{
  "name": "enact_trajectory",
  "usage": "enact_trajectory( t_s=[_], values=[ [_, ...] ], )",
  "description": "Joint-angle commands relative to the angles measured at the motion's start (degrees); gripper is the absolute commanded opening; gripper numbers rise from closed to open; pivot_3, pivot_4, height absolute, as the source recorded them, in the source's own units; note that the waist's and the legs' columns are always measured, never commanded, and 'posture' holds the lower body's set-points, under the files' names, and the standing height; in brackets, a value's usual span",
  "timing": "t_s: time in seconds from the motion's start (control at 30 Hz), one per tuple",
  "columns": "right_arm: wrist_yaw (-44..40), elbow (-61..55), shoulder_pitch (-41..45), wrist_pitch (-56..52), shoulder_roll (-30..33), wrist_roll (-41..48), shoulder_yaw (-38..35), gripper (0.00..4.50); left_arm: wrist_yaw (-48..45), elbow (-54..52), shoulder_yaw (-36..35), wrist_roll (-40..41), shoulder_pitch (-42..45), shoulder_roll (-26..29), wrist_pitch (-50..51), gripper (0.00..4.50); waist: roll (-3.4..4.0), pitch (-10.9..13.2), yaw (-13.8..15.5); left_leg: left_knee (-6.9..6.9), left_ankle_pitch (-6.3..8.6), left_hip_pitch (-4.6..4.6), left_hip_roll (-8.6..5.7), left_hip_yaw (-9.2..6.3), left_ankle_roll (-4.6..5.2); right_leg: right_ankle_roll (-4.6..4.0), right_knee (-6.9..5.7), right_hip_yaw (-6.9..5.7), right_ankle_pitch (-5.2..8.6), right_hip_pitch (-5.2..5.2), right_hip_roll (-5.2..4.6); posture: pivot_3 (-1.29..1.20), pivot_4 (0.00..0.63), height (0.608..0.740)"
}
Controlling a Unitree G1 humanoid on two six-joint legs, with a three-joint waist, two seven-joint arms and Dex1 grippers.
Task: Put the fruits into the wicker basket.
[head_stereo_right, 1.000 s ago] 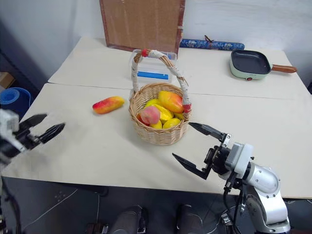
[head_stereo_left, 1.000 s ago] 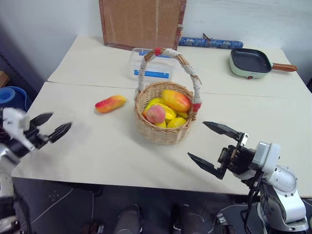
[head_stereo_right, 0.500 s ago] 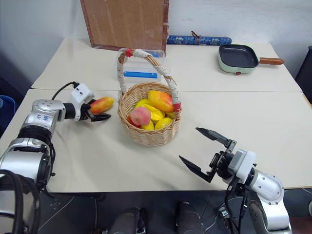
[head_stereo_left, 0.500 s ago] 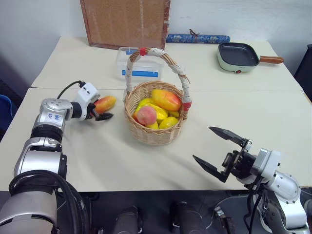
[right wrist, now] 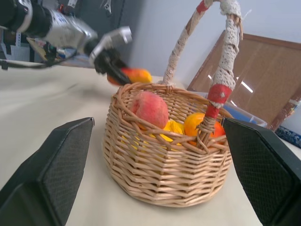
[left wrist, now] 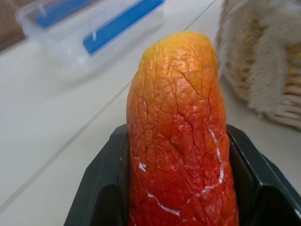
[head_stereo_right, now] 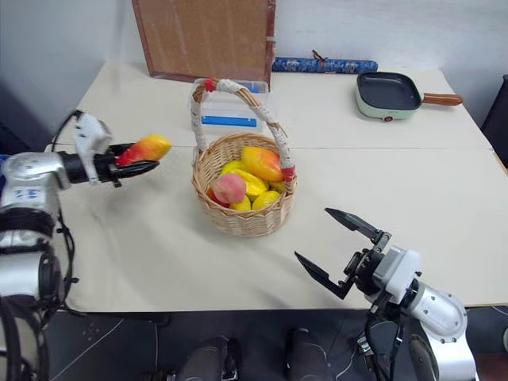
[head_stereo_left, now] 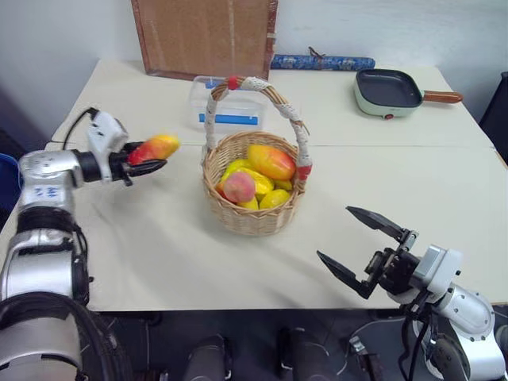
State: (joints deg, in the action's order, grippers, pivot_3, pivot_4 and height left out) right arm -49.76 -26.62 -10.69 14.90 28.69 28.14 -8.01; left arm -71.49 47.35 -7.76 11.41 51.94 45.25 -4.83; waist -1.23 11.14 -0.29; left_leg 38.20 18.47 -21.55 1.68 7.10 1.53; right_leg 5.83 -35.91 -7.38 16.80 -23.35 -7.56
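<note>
Above table (head_stereo_left: 182, 246), left pincer (head_stereo_left: 147, 159) clasping mango (head_stereo_left: 155, 148)

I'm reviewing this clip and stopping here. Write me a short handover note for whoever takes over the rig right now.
Left gripper: shut on the mango, held above the table, to the left of the wicker basket.
Right gripper: open, holding nothing, low at the table's near right edge.
Done: the peach is in the basket on other yellow and orange fruit.
Left: carry the mango over the rim, clear of the tall handle, and release it.
</note>
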Motion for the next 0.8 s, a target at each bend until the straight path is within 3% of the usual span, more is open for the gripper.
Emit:
enact_trajectory(
  t_s=[0.03, 0.1, 0.2, 0.3, 0.43, 0.57, 0.7, 0.8],
  values=[
    [0.0, -0.3, 0.9, 0.7, 0.3, 0.4, -0.8, 4.5, -5.3, -28.3, -1.6, 14.0, -6.7, 0.3, 15.5, 2.03, 0.0, 0.0, 0.2, 0.06, 0.01, -0.01, 0.01, -0.01, 0.01, 0.0, 0.0, 0.05, 0.0, 0.01, -0.01, 0.0, 0.15, 0.74],
    [0.2, -0.1, 1.7, 0.0, 0.3, 0.1, -0.1, 4.5, -3.3, -38.5, 0.0, 16.5, -9.1, -1.2, 20.1, 2.03, 0.01, 0.0, 0.6, 0.34, 0.02, -0.09, 0.01, -0.21, 0.03, 0.02, -0.02, 0.04, -0.01, 0.12, -0.01, 0.0, 0.15, 0.74],
    [0.8, -0.5, 2.9, -1.0, 0.3, -0.3, 0.6, 4.5, 1.3, -44.8, 3.0, 17.5, -8.6, -5.7, 25.2, 2.03, 0.05, 0.0, 1.1, 0.79, 0.08, -0.03, 0.01, -0.54, 0.09, 0.02, 0.15, 0.29, -0.01, 0.6, -0.02, 0.0, 0.15, 0.74],
    [2.2, -2.4, 4.1, -3.2, 0.5, -0.4, 1.2, 4.5, 8.1, -42.8, 9.4, 9.3, -3.5, -11.8, 22.8, 2.03, 0.1, 0.0, 1.9, 0.81, 0.19, 0.17, -0.03, -0.52, 0.16, 0.02, 0.28, 0.52, -0.01, 0.81, 0.01, 0.0, 0.15, 0.74],
    [4.1, -5.1, 5.0, -6.0, 0.7, -0.3, 1.3, 4.5, 10.1, -37.9, 15.4, 1.8, 0.0, -14.3, 19.0, 2.03, 0.13, 0.0, 1.5, 0.82, 0.21, 0.13, -0.04, -0.36, 0.19, 0.04, 0.21, 0.65, -0.03, 0.7, 0.1, 0.0, 0.15, 0.74],
    [6.2, -8.2, 5.1, -9.0, 0.9, 0.0, 1.2, 4.5, 15.7, -34.6, 14.4, -0.2, 2.0, -18.3, 15.0, 3.33, 0.13, 0.0, 1.2, 0.71, 0.27, 0.08, 0.08, -0.21, 0.13, 0.05, 0.05, 0.28, -0.03, 0.5, 0.22, 0.0, 0.15, 0.74],
    [8.0, -10.0, 5.3, -11.6, 1.0, 0.6, 0.3, 4.5, 16.0, -40.1, 8.5, 5.1, -1.2, -16.6, 17.2, 4.48, 0.13, 0.0, 1.0, 0.81, 0.31, -0.02, 0.07, -0.2, 0.2, 0.06, 0.07, 0.18, -0.03, 0.46, 0.13, 0.0, 0.15, 0.74],
    [8.4, -9.5, 6.1, -15.1, 2.4, 3.3, -1.8, 4.5, 10.6, -45.0, 4.4, 10.0, -7.0, -10.9, 20.1, 4.48, 0.15, 0.0, 0.2, 0.84, 0.31, 0.02, 0.08, -0.22, 0.21, 0.06, 0.03, 0.2, -0.03, 0.48, 0.08, 0.0, 0.15, 0.74]
  ],
)
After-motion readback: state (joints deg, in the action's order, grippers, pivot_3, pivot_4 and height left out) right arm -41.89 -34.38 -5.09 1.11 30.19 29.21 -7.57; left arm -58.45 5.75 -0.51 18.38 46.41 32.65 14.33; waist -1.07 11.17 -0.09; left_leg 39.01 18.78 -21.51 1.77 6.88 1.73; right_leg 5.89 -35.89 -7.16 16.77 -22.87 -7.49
